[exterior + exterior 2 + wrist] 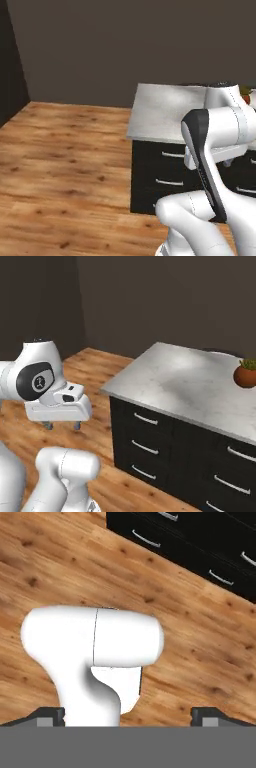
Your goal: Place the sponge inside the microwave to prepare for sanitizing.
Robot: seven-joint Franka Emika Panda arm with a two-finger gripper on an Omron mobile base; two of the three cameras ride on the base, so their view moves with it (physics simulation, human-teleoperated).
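Marble bench: a pale grey marble-patterned slab (185, 381) tops a block of black drawers with slim silver handles (150, 441); its near left corner juts toward me.
Floor: warm knotty wooden planks (60, 155) spread to the left of the bench and below my hand.
Plant: a small round terracotta pot with green leaves (246, 374) sits on the bench, at the right edge of the picture.
My pincer (62, 425): it hangs above the floor, well apart from the bench; its two small dark fingertips (47, 716) are spread wide, pinching nothing.
Microwave and sponge: I cannot tell where they are.
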